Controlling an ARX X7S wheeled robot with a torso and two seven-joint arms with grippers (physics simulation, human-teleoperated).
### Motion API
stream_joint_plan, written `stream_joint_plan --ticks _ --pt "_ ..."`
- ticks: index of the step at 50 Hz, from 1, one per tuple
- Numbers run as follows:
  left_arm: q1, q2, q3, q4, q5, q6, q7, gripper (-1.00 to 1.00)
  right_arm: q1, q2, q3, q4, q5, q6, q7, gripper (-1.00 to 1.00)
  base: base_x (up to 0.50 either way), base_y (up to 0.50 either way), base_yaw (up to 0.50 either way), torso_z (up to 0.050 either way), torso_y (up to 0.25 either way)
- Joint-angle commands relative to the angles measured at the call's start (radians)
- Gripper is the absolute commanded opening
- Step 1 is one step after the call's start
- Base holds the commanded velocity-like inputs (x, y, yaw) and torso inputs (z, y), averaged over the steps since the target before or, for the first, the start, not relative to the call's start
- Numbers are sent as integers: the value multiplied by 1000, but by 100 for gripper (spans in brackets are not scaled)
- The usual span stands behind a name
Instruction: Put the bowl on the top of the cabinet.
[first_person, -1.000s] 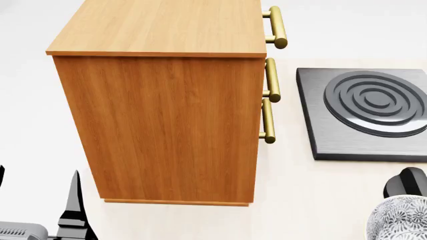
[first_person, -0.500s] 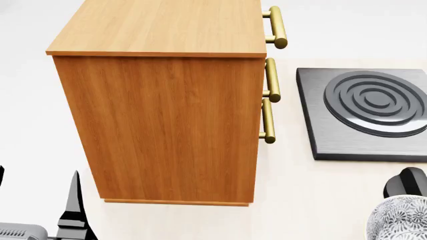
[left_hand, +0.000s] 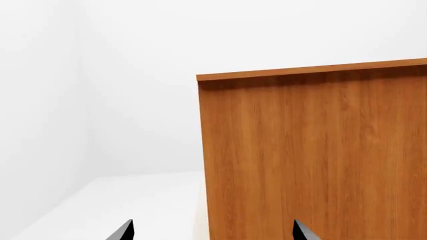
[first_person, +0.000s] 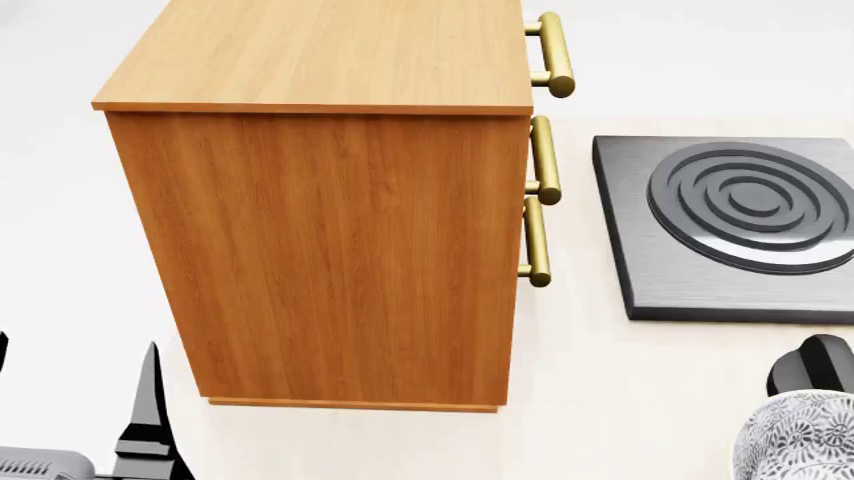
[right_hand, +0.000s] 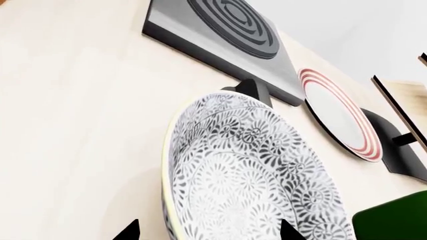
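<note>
Cabinet (first_person: 334, 230) left of burner slab (first_person: 731, 225); bowl (first_person: 801, 440) nearer, right.

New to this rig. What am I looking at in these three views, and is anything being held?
These are simulator renders of a wheeled robot with two arms. One camera sits on its head, looking down; the other two sit near each gripper.

In the head view, the tall orange-brown cabinet stands on a pale surface, with a grey stove plate to its right and the patterned bowl at the lower right corner.

The left wrist view faces the cabinet's side; the left gripper is open and empty.

The right wrist view looks into the bowl, with a red-ringed plate beyond. The right gripper is open near the bowl. Nothing is visibly held.
</note>
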Motion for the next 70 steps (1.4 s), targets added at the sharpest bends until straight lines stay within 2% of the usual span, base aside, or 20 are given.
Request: stream_joint_plan --ticks 1,70 --pt "0 -3 2 3 -2 -1 -4 100 4 -1 -4 14 -1 -12 0 100 0 0 0 0 0" --pt "-6 -17 16 4 -12 -1 -22 100 3 -9 -15 60 0 -48 6 100 0 0 0 0 0"
